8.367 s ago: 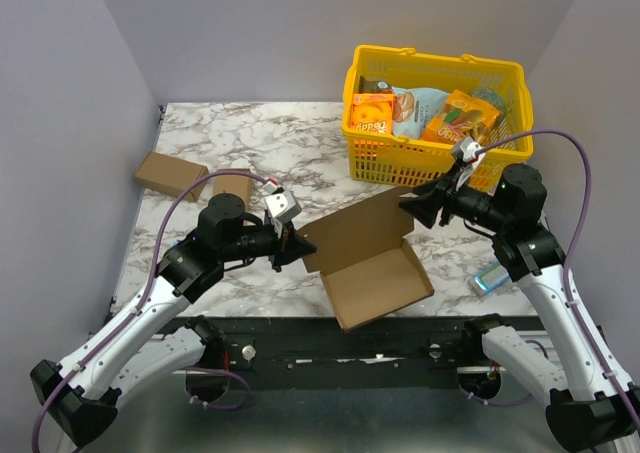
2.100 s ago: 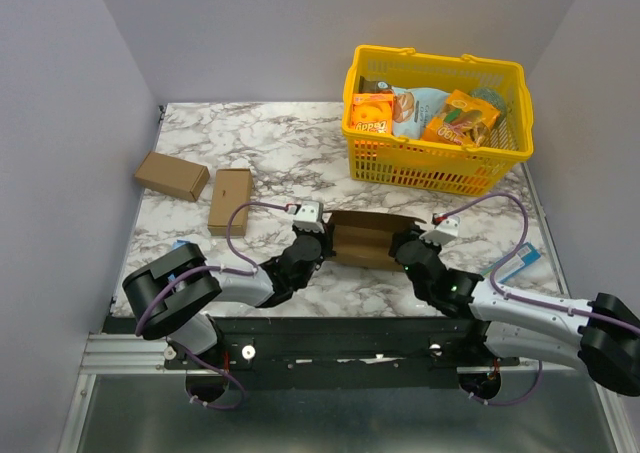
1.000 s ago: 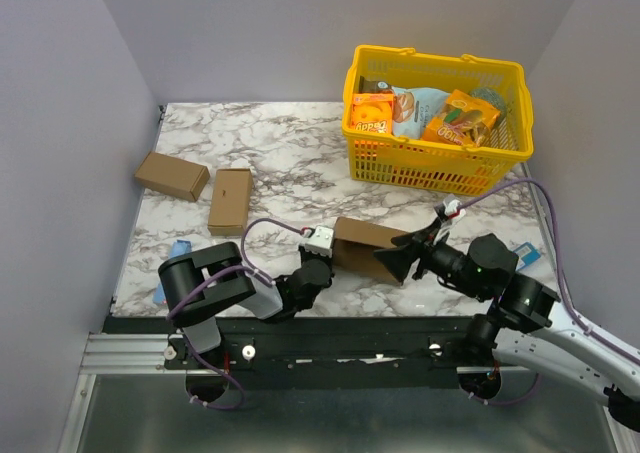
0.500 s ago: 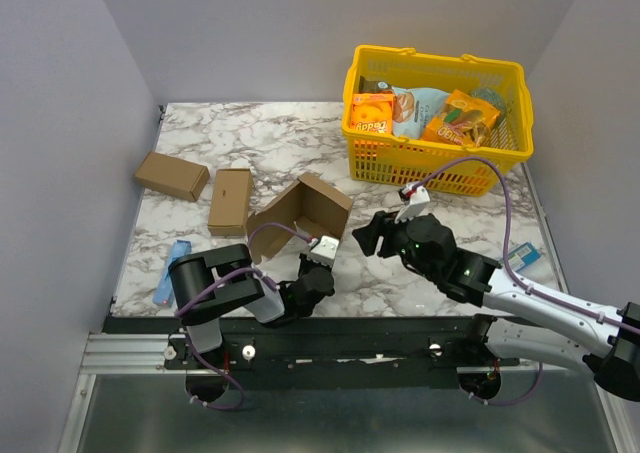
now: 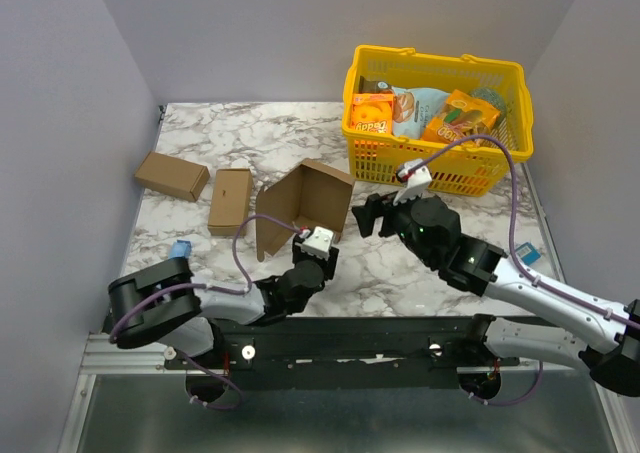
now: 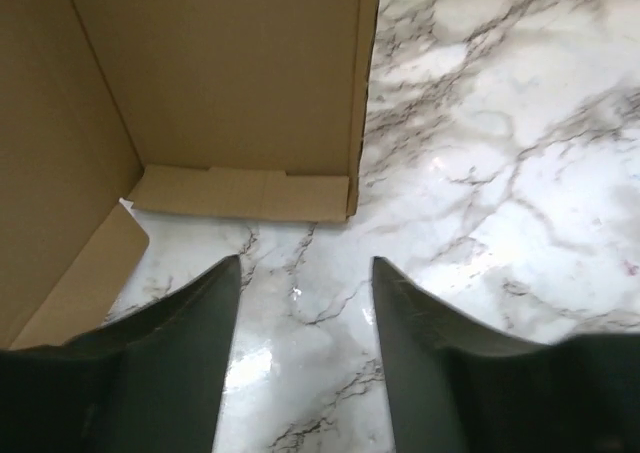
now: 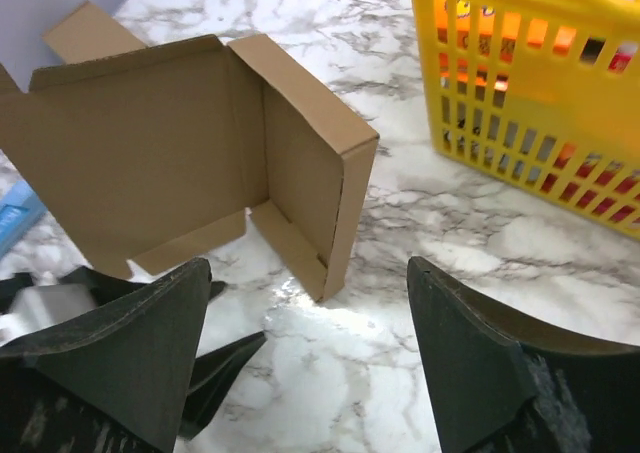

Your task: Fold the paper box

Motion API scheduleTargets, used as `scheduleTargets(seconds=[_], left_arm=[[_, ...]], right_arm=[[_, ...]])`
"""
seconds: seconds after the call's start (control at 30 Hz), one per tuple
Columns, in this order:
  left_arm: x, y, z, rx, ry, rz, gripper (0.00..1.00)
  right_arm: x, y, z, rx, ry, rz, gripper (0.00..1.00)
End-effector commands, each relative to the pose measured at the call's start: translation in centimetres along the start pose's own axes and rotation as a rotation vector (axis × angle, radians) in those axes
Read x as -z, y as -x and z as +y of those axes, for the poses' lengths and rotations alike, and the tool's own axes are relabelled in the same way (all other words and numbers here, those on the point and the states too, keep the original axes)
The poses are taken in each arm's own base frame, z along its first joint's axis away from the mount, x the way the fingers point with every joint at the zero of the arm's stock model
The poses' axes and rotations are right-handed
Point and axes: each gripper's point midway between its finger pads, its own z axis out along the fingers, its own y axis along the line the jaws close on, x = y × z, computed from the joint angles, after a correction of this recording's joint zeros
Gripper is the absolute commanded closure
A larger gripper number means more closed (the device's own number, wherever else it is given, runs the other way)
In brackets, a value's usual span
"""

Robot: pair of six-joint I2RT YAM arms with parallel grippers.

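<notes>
Marble table (image 5: 300,133) seen from above, w/ a yellow basket (image 5: 430,158) of groceries at the far right. The box (image 5: 300,198), plain brown cardboard, stands half open on its edge just left of the basket and nearer the arm bases. Its panels are upright and meet in a corner, w/ short flaps lying flat on the marble.

L gripper (image 5: 305,235) sits low on the near side of the box, left of the basket. Its jaws are apart w/ only bare marble btwn them, and they grip nothing. Wrist view: box corner just beyond the fingertips, not touching.

R gripper (image 5: 362,216) hovers btwn box and basket, near the basket's front-left corner. Its jaws are spread wide, nothing in them.

Two small boxes (image 5: 172,176) (image 5: 231,201) lie well left of the basket. A blue item (image 5: 180,249) lies further left and nearer.
</notes>
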Motion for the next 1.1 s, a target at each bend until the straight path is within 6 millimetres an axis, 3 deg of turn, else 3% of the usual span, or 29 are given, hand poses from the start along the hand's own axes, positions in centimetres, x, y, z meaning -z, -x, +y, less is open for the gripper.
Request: scheduleTargets(seconds=[0.0, 0.03, 0.07, 0.1, 0.13, 0.17, 0.23, 0.3, 0.33, 0.4, 0.5, 0.67, 0.73, 0.77, 0.8, 0.87, 0.9, 0.97, 1.0, 1.07], left_arm=[[2.6, 1.1, 0.1, -0.02, -0.102, 0.023, 0.17], [3.0, 1.6, 0.2, -0.017, -0.114, 0.019, 0.14], [3.8, 3.4, 0.1, 0.015, -0.154, -0.014, 0.09], [4.2, 4.0, 0.3, 0.024, -0.168, -0.02, 0.06], [4.6, 3.7, 0.9, 0.008, -0.168, 0.013, 0.03], [4.7, 5.9, 2.0, 0.059, -0.151, -0.022, 0.02], [5.1, 6.0, 3.4, 0.087, -0.135, 0.027, 0.02], [5.7, 9.0, 5.1, 0.134, -0.103, -0.025, 0.01], [6.0, 9.3, 5.8, 0.126, -0.088, -0.022, 0.01], [6.8, 11.6, 7.3, 0.143, -0.058, -0.076, 0.01], [6.7, 12.7, 9.2, 0.155, 0.002, -0.1, 0.01], [3.5, 12.2, 9.8, 0.175, -0.026, -0.013, 0.01], [2.6, 14.1, 9.9, 0.175, -0.035, -0.024, 0.01], [1.5, 13.7, 10.6, 0.157, -0.025, 0.011, 0.01], [1.2, 15.6, 11.0, 0.155, -0.014, -0.016, 0.01], [-0.4, 15.9, 13.0, 0.147, 0.042, 0.005, 0.01], [-0.8, 17.6, 12.9, 0.138, 0.005, -0.015, 0.01], [-2.6, 17.3, 13.6, 0.129, -0.01, 0.044, 0.01], [-3.2, 19.0, 14.5, 0.117, 0.002, 0.024, 0.01], [-5.0, 18.3, 15.4, 0.092, 0.02, 0.079, 0.01]], right_arm=[[-1.9, 1.1, -0.9, 0.229, -0.079, 0.068, 0.11], [-2.5, 1.0, -0.5, 0.251, -0.059, 0.085, 0.11], [-2.9, 2.1, -0.1, 0.256, -0.055, 0.073, 0.11], [-4.0, 1.6, -0.3, 0.261, -0.064, 0.096, 0.11], [-4.4, 1.5, 0.2, 0.254, -0.033, 0.106, 0.11], [-4.8, 2.1, 0.5, 0.227, -0.023, 0.101, 0.11], [-5.7, 1.6, 0.7, 0.201, -0.006, 0.124, 0.12], [-6.0, 1.5, 0.9, 0.173, 0.001, 0.13, 0.12], [-6.1, 1.2, 1.1, 0.167, 0.013, 0.139, 0.12], [-6.1, 0.8, 1.2, 0.154, 0.023, 0.149, 0.12], [-5.7, 0.6, 1.2, 0.132, 0.034, 0.153, 0.12], [-4.9, -0.7, 0.8, 0.096, 0.045, 0.181, 0.12], [-4.5, -1.0, 0.4, 0.081, 0.042, 0.186, 0.12], [-4.4, -1.5, 0.2, 0.074, 0.037, 0.196, 0.12], [-4.2, -1.5, -0.1, 0.062, 0.035, 0.192, 0.12], [-3.8, -2.2, -0.3, 0.046, 0.041, 0.206, 0.12], [-3.7, -2.3, -0.5, 0.04, 0.042, 0.208, 0.12], [-3.3, -2.5, -0.5, 0.033, 0.051, 0.209, 0.12], [-3.1, -3.0, -0.8, 0.033, 0.046, 0.215, 0.12], [-2.7, -3.0, -0.8, 0.031, 0.056, 0.212, 0.12]])
